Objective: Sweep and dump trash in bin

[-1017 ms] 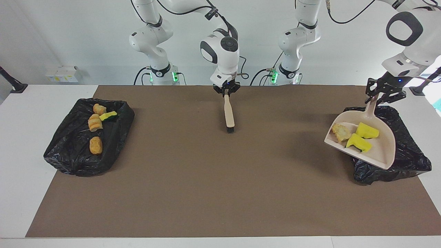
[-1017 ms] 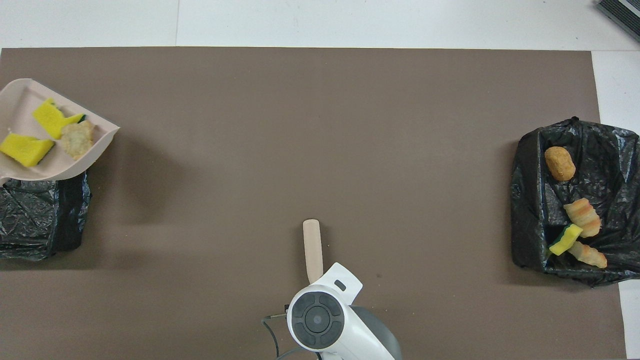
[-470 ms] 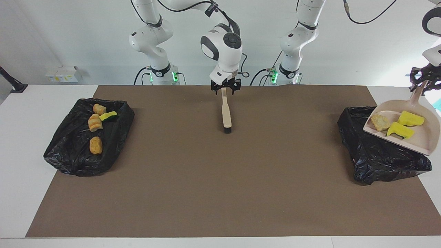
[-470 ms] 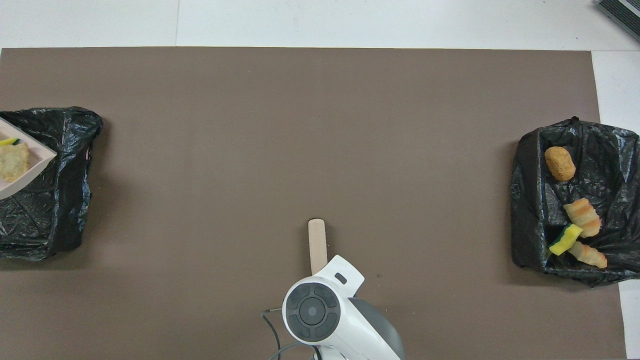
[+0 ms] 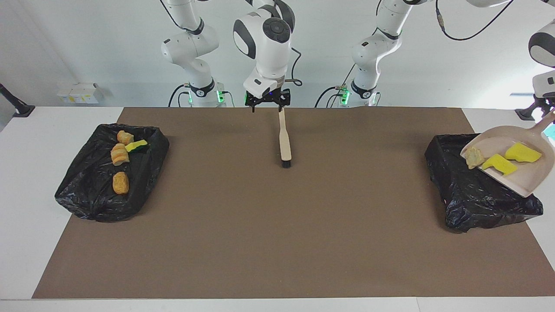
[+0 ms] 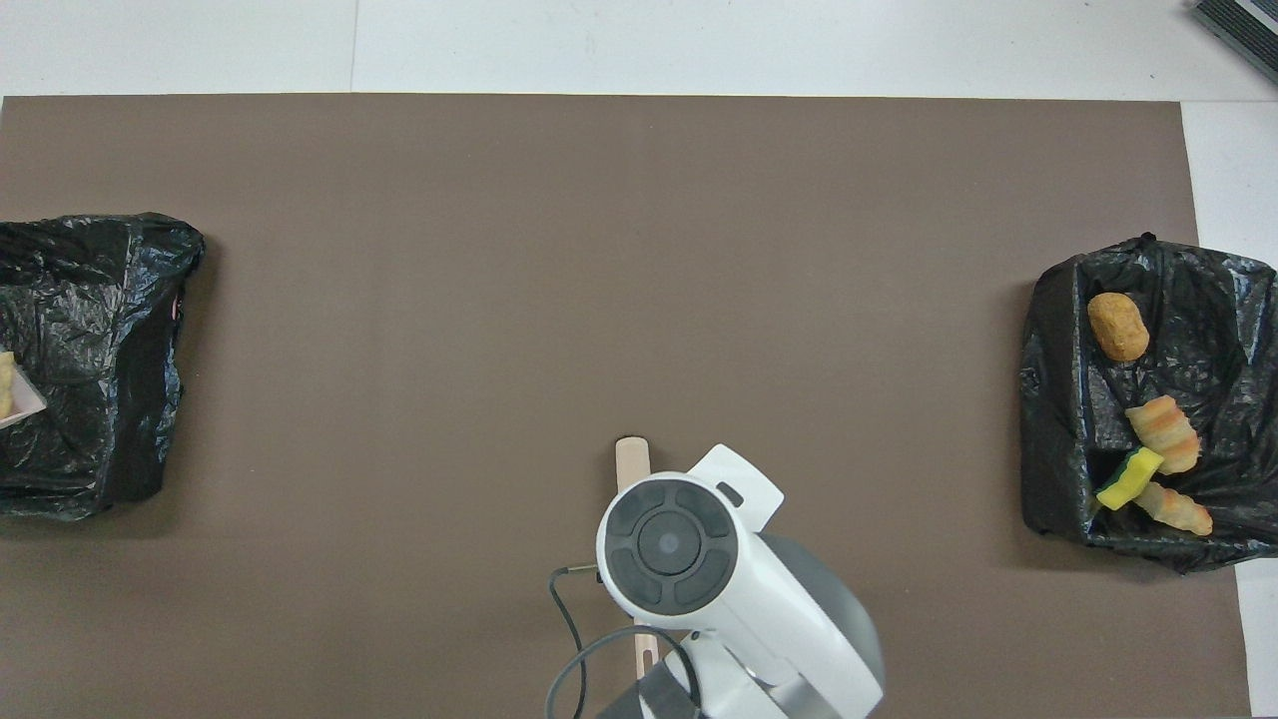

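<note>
My left gripper (image 5: 545,107) sits at the view's edge, shut on the handle of the beige dustpan (image 5: 531,175). The pan hangs tilted over the black bag-lined bin (image 5: 472,195) at the left arm's end. It carries trash: a tan lump (image 5: 475,157) at its low lip and two yellow sponge pieces (image 5: 498,164). Overhead only the pan's corner (image 6: 18,407) shows. My right gripper (image 5: 267,104) is open, raised over the handle end of the beige brush (image 5: 285,141), which lies on the mat.
A second black bag (image 5: 93,197) at the right arm's end holds several scraps: orange lumps (image 6: 1116,325) and a green-topped sponge (image 6: 1128,477). The brown mat (image 5: 277,234) covers the table's middle. The right arm's wrist (image 6: 669,544) hides most of the brush overhead.
The right gripper opened, let go of the brush and rose. The left gripper carried the dustpan toward the left arm's end of the table and tipped its lip down over the bag.
</note>
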